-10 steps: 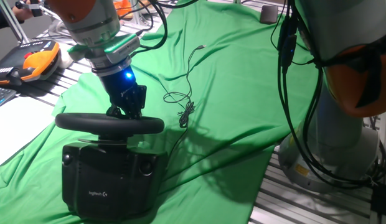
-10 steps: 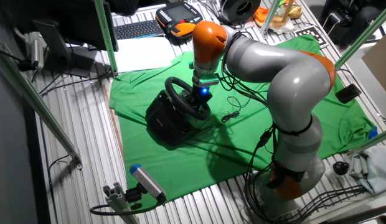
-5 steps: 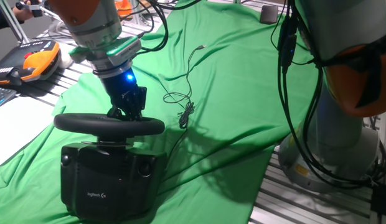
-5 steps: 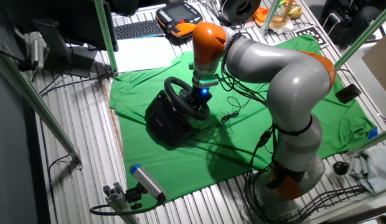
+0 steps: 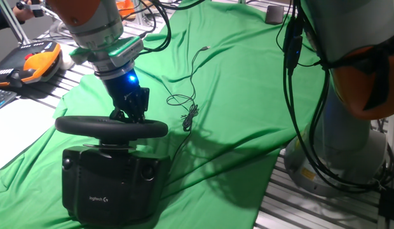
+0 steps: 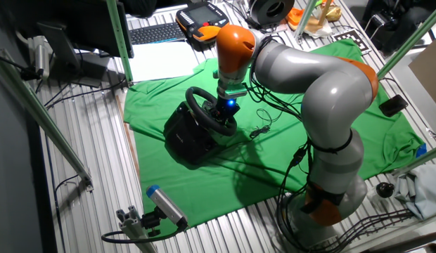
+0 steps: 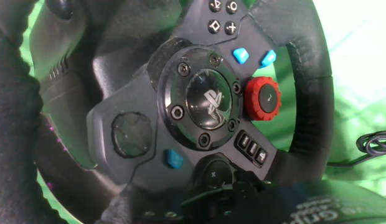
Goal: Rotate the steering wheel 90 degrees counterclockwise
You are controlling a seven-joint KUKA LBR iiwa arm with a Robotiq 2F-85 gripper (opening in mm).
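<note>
The steering wheel [image 5: 111, 126] is a black rim on a boxy black base [image 5: 114, 184] with a white logo, standing on the green cloth. It also shows in the other fixed view [image 6: 207, 112]. My gripper [image 5: 128, 114] comes down from above onto the far part of the rim, and its fingers appear closed on it; it also shows from the other side [image 6: 223, 116]. In the hand view the wheel hub [image 7: 208, 102] fills the frame, with blue buttons and a red dial, and my dark fingers [image 7: 224, 199] lie along the bottom edge.
A thin black cable [image 5: 187, 108] lies on the green cloth [image 5: 248, 83] right of the wheel. An orange teach pendant [image 5: 38, 60] and a keyboard [image 6: 155, 31] lie beyond the cloth. The arm's base [image 5: 337, 159] stands at the right.
Almost nothing; the wheel rim has shifted very slightly to the left under my gripper.
</note>
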